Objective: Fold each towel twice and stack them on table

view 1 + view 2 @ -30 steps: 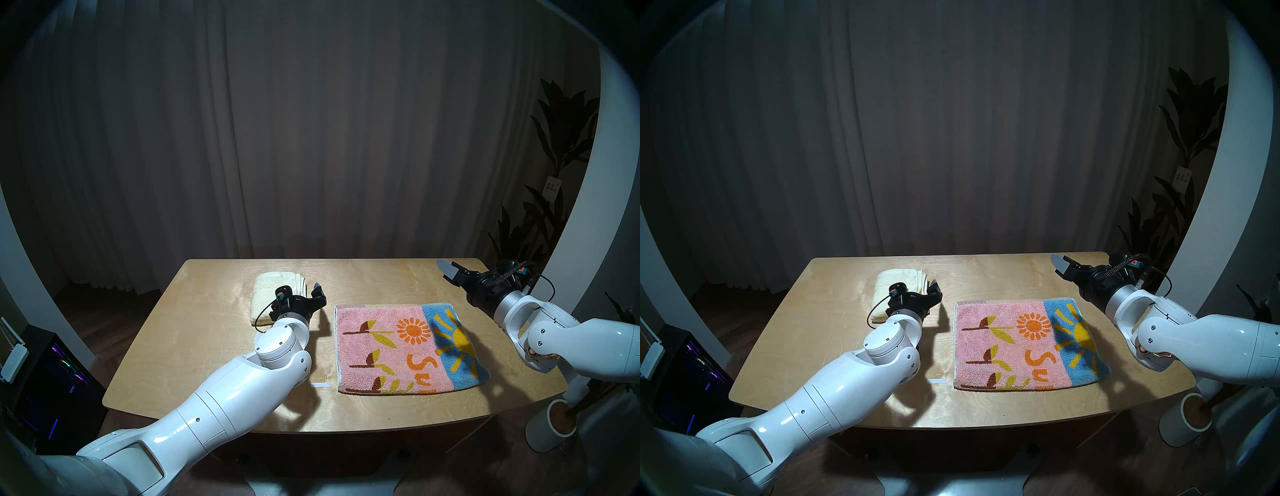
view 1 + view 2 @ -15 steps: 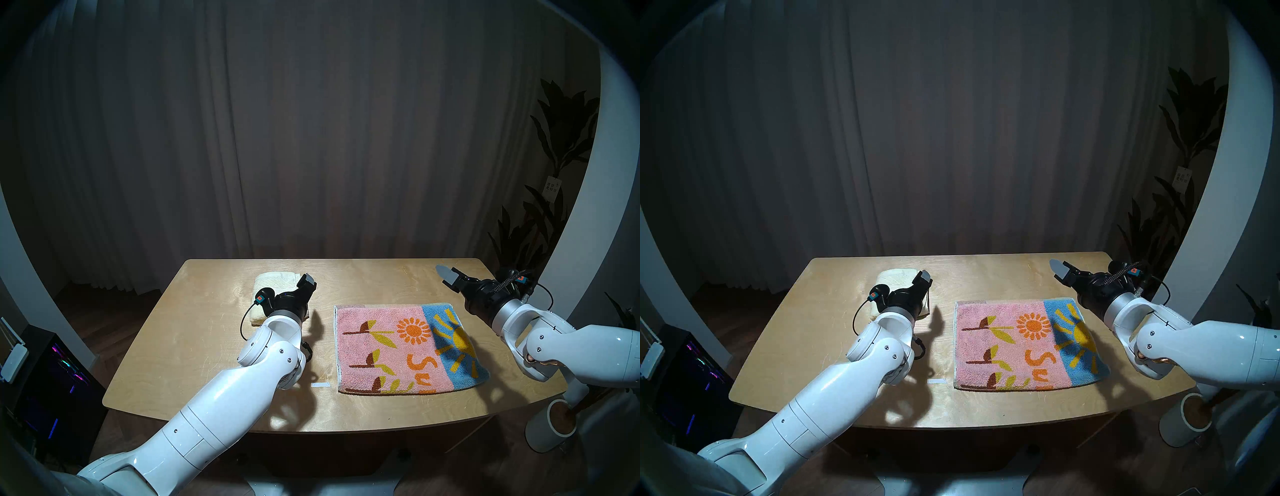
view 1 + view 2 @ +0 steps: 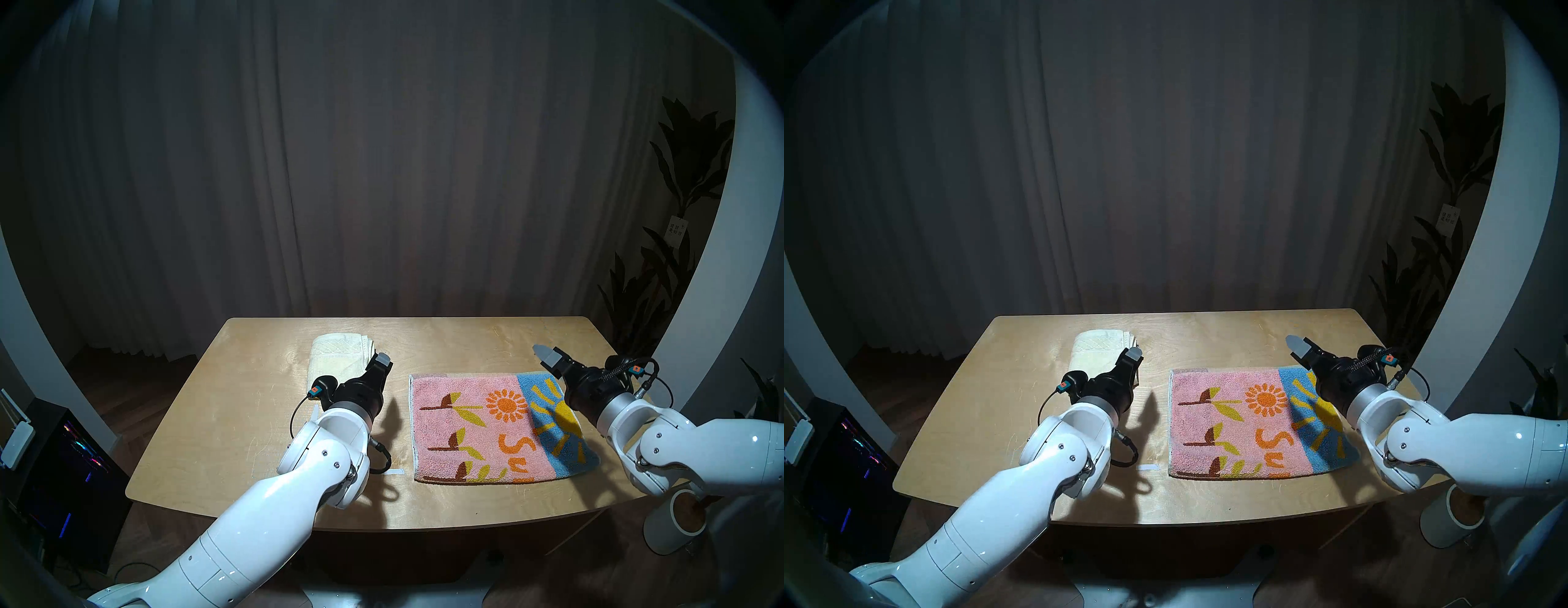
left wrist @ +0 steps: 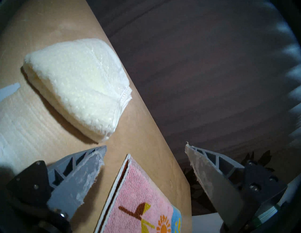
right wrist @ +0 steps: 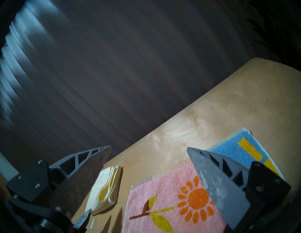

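Left wrist view: the left gripper (image 4: 145,153) stands wide open and empty above the table (image 4: 146,126), the folded cream towel (image 4: 78,84) beyond its left finger and the pink-and-blue towel (image 4: 140,203) lying between both fingers. The right gripper (image 5: 149,150) is open too, empty, over that towel's blue far corner.

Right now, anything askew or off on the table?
Minor: the patterned towel lies skewed, its blue end flat on the table. Cream towel sits folded. Nothing spilled or damaged.
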`<state>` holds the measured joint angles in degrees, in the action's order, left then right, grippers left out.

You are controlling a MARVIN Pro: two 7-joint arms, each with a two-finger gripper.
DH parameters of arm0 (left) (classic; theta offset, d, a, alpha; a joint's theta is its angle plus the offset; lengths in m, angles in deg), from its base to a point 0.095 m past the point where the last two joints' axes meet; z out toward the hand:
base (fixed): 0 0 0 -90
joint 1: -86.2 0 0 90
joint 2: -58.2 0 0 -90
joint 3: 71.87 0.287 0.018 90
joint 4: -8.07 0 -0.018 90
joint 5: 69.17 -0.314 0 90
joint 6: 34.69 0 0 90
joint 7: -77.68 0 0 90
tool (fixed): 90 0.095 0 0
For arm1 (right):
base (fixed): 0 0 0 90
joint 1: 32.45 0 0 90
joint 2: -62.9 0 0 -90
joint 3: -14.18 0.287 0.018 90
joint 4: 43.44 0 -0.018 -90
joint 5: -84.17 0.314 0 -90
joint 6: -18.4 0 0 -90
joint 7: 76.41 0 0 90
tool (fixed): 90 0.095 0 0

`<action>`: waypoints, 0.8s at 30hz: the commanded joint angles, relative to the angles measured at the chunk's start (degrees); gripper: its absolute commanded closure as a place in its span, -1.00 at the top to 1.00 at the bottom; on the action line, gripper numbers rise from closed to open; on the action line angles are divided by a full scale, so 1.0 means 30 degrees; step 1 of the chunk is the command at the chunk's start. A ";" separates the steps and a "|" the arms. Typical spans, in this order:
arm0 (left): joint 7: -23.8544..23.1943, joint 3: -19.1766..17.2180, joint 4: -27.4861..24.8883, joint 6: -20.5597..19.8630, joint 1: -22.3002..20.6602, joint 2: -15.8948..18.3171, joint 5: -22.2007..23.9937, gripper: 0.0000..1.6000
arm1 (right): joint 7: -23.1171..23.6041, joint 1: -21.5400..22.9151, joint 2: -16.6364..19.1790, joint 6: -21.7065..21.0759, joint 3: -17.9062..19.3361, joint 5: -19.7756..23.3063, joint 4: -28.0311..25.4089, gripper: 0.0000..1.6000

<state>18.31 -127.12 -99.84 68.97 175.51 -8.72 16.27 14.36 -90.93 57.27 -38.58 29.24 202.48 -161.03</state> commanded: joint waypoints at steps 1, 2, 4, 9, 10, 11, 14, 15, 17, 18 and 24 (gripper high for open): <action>0.0189 -0.0250 -0.2060 -0.0283 0.1098 0.0580 0.0936 1.00 | 0.0634 -0.0633 -0.0033 0.0994 -0.0355 0.0575 -0.1123 1.00; 0.0216 -0.0278 -0.2162 -0.0381 0.1201 0.0684 0.1108 1.00 | 0.0737 -0.0672 -0.0033 0.1148 -0.0435 0.0656 -0.1251 1.00; 0.0295 -0.0342 -0.2648 -0.0611 0.1487 0.0924 0.1511 1.00 | 0.0960 -0.0716 -0.0033 0.1420 -0.0555 0.0727 -0.1444 1.00; 0.0583 -0.0658 -0.3328 -0.1143 0.2259 0.1546 0.2647 1.00 | 0.1432 -0.0848 -0.0033 0.2092 -0.0735 0.1022 -0.1498 1.00; 0.0645 -0.0733 -0.3459 -0.1261 0.2365 0.1704 0.2818 1.00 | 0.1494 -0.0889 -0.0033 0.2237 -0.0756 0.1084 -0.1417 1.00; 0.0675 -0.0801 -0.3554 -0.1328 0.2471 0.1752 0.3040 1.00 | 0.1545 -0.0918 -0.0033 0.2342 -0.0770 0.1094 -0.1267 1.00; 0.0793 -0.0977 -0.3826 -0.1552 0.2690 0.1969 0.3541 1.00 | 0.1699 -0.1019 -0.0033 0.2671 -0.0788 0.1259 -0.1036 1.00; 0.0849 -0.1043 -0.3916 -0.1634 0.2773 0.2033 0.3748 1.00 | 0.1788 -0.1054 -0.0033 0.2715 -0.0789 0.1372 -0.0881 1.00; 0.0980 -0.1271 -0.4205 -0.1955 0.3009 0.2239 0.4521 1.00 | 0.2154 -0.1165 -0.0033 0.2835 -0.0796 0.1625 -0.0237 1.00; 0.1020 -0.1356 -0.4288 -0.2042 0.3088 0.2282 0.4784 1.00 | 0.2219 -0.1207 -0.0033 0.2904 -0.0804 0.1725 0.0025 1.00; 0.1166 -0.1805 -0.4727 -0.2644 0.3406 0.2600 0.6185 1.00 | 0.3088 -0.1430 -0.0033 0.2827 -0.0829 0.2455 0.1154 1.00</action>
<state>22.15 -130.95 -111.09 62.62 184.76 -2.13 31.53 20.44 -94.75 57.28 -30.91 26.40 208.36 -159.80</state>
